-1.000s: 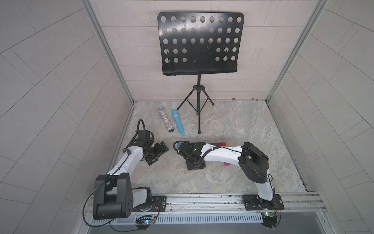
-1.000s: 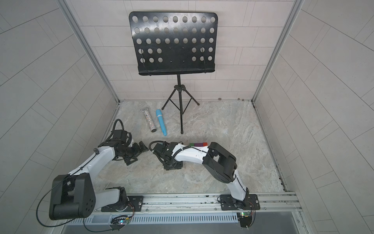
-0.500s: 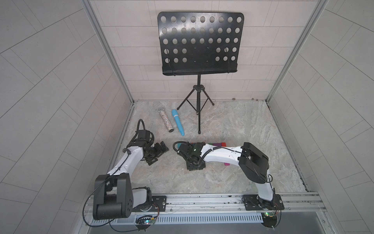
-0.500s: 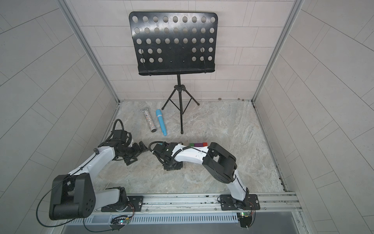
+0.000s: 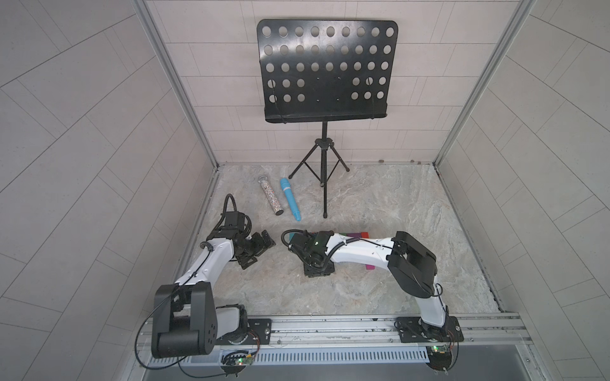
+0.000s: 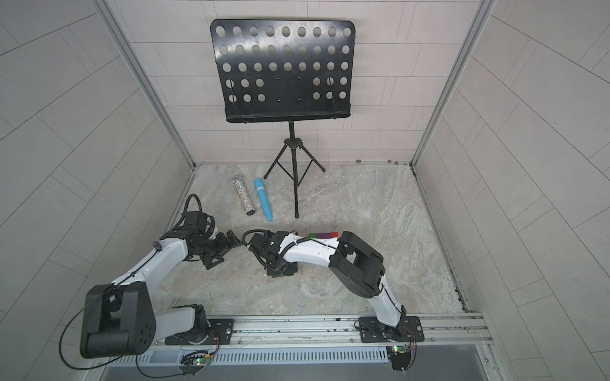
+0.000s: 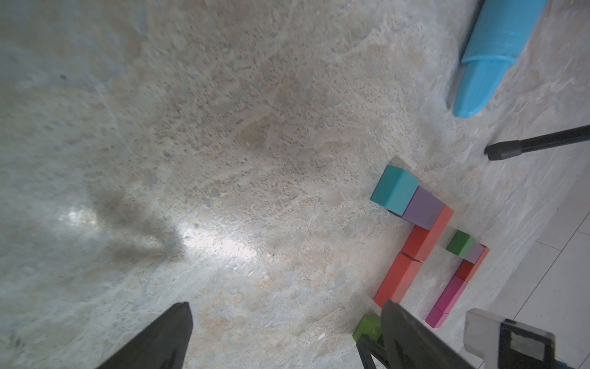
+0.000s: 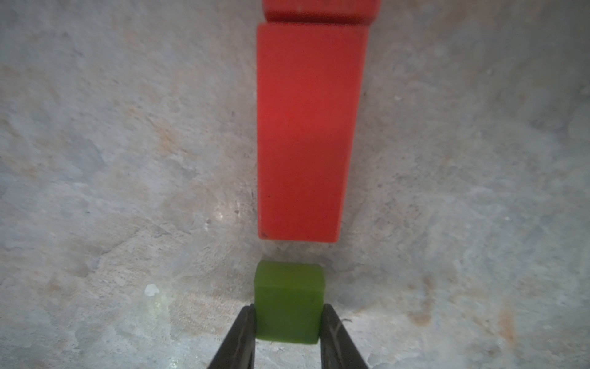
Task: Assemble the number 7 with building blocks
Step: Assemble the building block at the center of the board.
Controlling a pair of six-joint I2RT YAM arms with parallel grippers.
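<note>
Right hand (image 8: pixel 287 322) pinched the green block (image 8: pixel 289 297) down on the marbled worktop (image 8: pixel 127 159), a small gap short of the long red block (image 8: pixel 308 127), left hand (image 7: pixel 285 305) gaped wide off to the side holding nothing, black music stand (image 5: pixel 325 69) and tiled walls (image 5: pixel 82 132) behind.

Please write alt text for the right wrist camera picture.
The right gripper has its jaws closed on a small green block, just short of the end of a long red block. A second red block continues the line, on mottled grey stone.
</note>
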